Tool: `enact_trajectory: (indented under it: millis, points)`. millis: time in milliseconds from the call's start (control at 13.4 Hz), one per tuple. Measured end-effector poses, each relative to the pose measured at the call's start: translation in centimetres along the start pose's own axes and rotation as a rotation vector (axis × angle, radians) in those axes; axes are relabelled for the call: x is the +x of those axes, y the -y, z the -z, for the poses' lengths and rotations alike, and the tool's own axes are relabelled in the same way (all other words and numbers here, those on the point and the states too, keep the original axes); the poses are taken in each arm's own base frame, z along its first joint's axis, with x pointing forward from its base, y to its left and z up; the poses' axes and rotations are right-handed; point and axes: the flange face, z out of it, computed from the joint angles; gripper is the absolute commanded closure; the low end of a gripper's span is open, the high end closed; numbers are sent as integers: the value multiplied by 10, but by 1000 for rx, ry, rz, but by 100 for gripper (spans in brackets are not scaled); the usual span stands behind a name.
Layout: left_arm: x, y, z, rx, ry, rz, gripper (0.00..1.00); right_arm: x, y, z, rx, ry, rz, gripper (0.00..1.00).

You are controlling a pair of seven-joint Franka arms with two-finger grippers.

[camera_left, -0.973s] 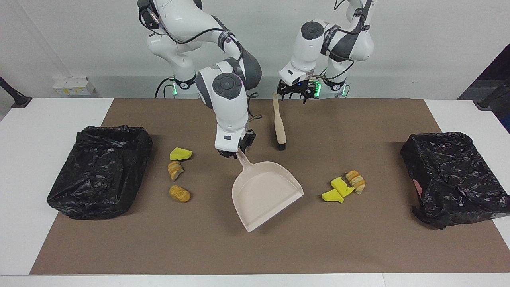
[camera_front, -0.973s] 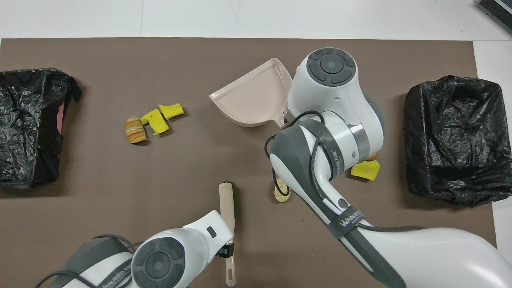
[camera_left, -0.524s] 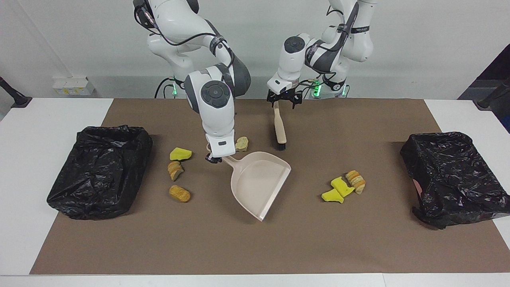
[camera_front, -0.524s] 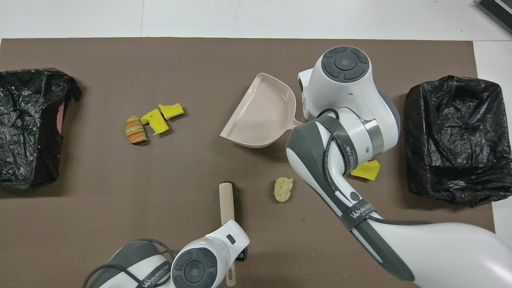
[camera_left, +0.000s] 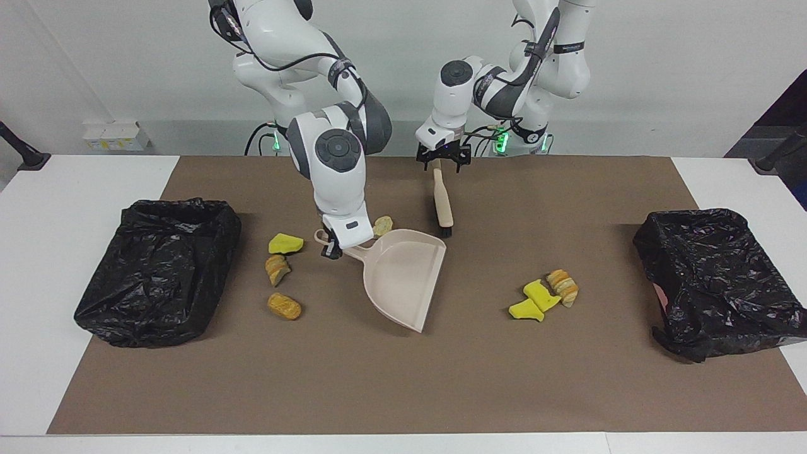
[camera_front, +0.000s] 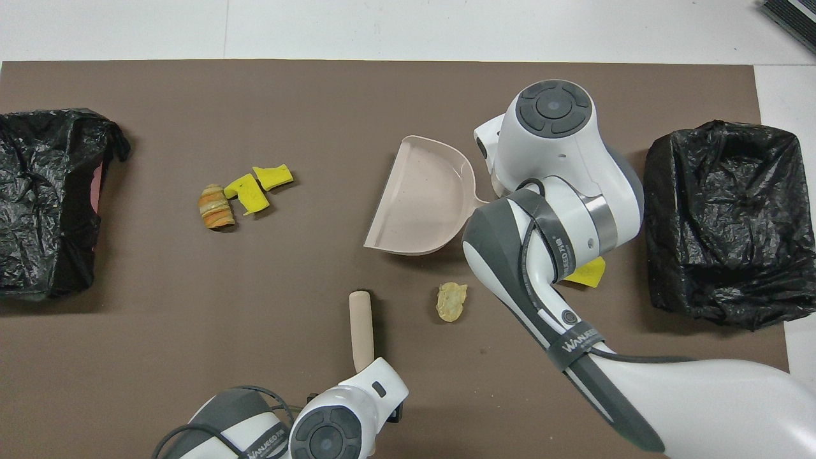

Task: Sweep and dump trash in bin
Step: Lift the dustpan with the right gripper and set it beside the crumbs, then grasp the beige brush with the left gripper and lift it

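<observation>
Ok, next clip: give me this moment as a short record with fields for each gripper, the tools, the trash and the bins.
right gripper: shut on the dustpan handle
dustpan: beige, empty, mid-mat
left gripper: open, over the brush handle's end
brush: beige, black bristles, lying on the mat, nearer the robots than the dustpan
trash: one cluster toward the left arm's end, scraps toward the right arm's end, one pale scrap beside the dustpan handle
bins: two, black-bagged, one at each end

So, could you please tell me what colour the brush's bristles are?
Black, on the brush; the facing view shows them best, at its end near the dustpan.
</observation>
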Motion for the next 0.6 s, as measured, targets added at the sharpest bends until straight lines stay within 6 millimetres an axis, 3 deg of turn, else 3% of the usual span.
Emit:
enact_trajectory:
  millis: [150, 300, 599]
  points:
    - [-5, -2, -4, 6, 5, 6, 40, -1, -1, 0, -12, 10, 47, 100]
    - [-6, -2, -7, 8, 7, 10, 98, -2, -3, -1, -39, 30, 109, 100]
    - [-2, 0, -9, 10, 12, 19, 100, 0, -1, -4, -42, 38, 130, 100]
